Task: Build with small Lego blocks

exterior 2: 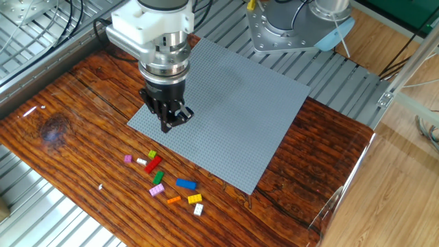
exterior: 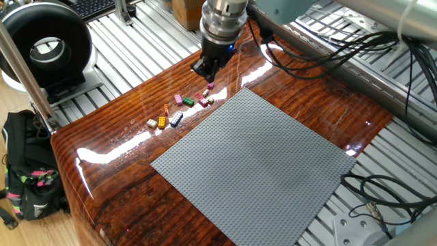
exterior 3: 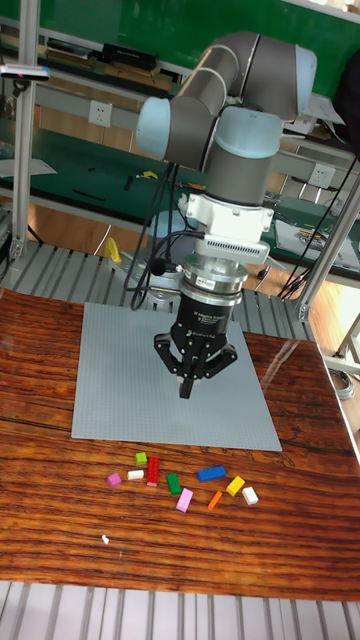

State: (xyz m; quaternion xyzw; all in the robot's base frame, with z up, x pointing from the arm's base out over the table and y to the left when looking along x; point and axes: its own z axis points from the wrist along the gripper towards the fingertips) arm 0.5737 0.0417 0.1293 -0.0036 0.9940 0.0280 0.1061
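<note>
The small Lego blocks [exterior 2: 164, 180] lie loose in a short row on the wooden table, just off the grey baseplate [exterior 2: 236, 103]. Among them are a red one [exterior 2: 153, 164], a blue one [exterior 2: 186, 184] and a yellow one [exterior 3: 235, 486]. The same row of blocks [exterior: 181, 106] runs along the baseplate's [exterior: 256, 164] far-left edge. My gripper [exterior 2: 170, 123] hangs above the baseplate's edge, close to the red and pink end of the row. Its fingers point down and meet at the tips [exterior 3: 187, 388]. Nothing shows between them. The gripper [exterior: 207, 74] touches no block.
A black round device [exterior: 44, 44] and a black bag [exterior: 27, 178] stand left of the table. Thick cables [exterior: 369, 41] run along the right side. The arm's base [exterior 2: 288, 27] is mounted beyond the baseplate. Slatted metal framing surrounds the tabletop.
</note>
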